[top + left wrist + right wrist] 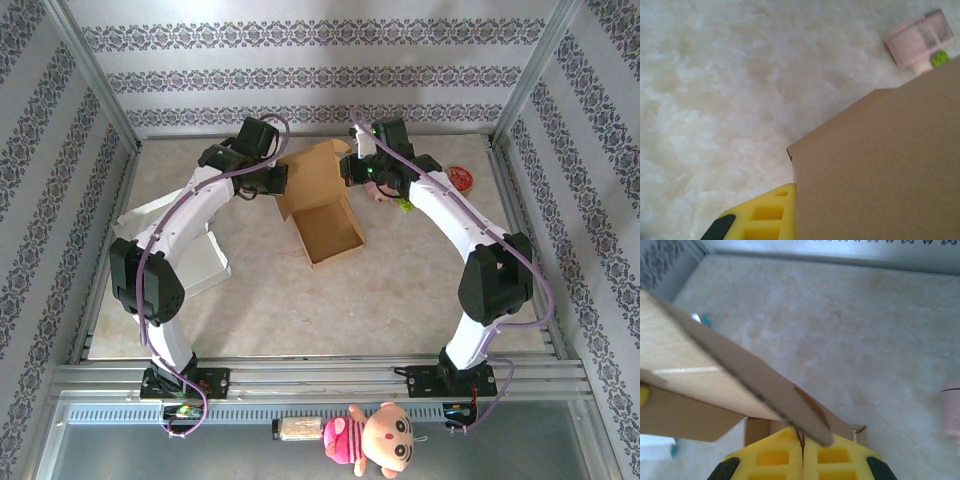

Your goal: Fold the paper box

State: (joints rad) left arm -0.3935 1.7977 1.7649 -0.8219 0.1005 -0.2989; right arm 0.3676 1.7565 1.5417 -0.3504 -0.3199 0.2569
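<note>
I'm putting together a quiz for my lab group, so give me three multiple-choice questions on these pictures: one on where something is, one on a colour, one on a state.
1. Where is the box?
A) on the front rail
B) between the left gripper and the right gripper
C) against the left wall

2. What colour are the right gripper's fingers?
A) yellow
B) blue
C) red

3. What state is the right gripper in?
A) open, holding nothing
B) shut on a doll
C) shut on a flap of the box

Answers:
1. B, because the top view shows the box mid-table with a gripper at each far side.
2. A, because the right wrist view shows yellow fingers.
3. C, because those fingers meet on the cardboard edge.
</note>
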